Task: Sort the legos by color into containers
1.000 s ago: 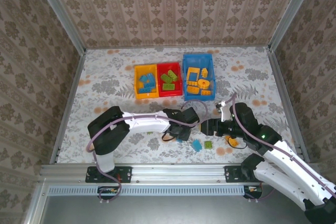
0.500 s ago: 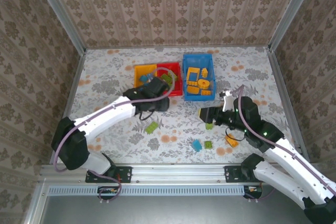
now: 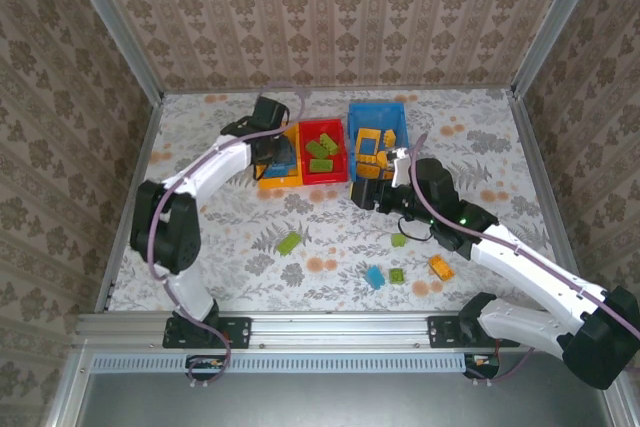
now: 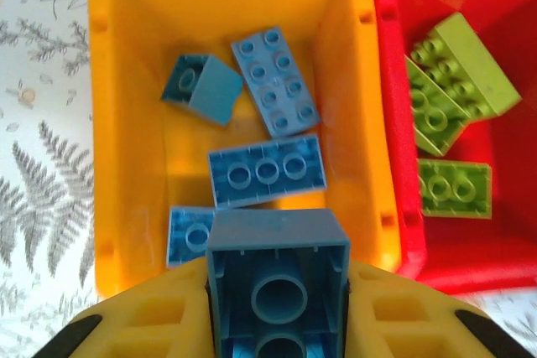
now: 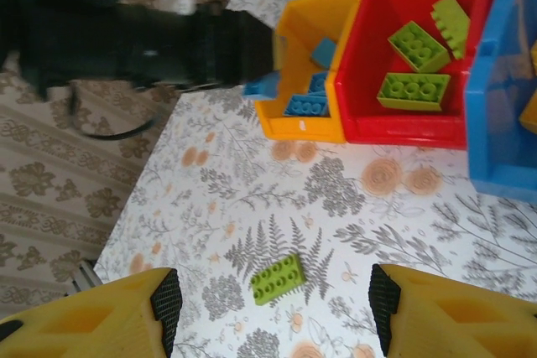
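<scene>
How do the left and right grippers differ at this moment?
Left gripper is shut on a blue brick; right gripper is open and empty. Left hangs at the yellow bin; right is over the table with a green brick below. Both have yellow fingers.

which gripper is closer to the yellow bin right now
Left. The left gripper hangs over the yellow bin, holding a blue brick. The right gripper is open, off to the bin's right, by the blue bin's near edge.
</scene>
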You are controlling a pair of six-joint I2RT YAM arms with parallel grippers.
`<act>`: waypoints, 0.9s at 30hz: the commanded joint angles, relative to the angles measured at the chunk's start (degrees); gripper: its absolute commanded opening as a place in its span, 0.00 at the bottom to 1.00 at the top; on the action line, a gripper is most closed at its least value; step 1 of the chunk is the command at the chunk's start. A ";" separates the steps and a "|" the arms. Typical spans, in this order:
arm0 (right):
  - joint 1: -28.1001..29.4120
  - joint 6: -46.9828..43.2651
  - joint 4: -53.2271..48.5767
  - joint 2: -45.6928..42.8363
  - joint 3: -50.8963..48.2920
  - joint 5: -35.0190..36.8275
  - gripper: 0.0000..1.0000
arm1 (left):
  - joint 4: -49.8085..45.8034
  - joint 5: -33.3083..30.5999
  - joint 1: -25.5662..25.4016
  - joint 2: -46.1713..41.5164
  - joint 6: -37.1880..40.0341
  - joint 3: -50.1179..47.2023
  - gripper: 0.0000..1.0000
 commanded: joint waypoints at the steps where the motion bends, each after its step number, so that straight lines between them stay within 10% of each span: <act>1: 0.66 -0.37 1.38 0.44 1.83 1.49 0.65 | -1.67 -0.95 1.08 4.94 2.40 4.45 0.27; 15: 1.01 4.15 -32.08 1.24 -0.15 20.27 0.60 | -4.97 -0.96 1.01 2.67 3.06 8.56 0.54; 27: 0.33 0.08 -29.04 16.58 -2.18 18.03 0.69 | 5.39 -0.84 -16.90 -23.82 -4.89 -14.30 0.64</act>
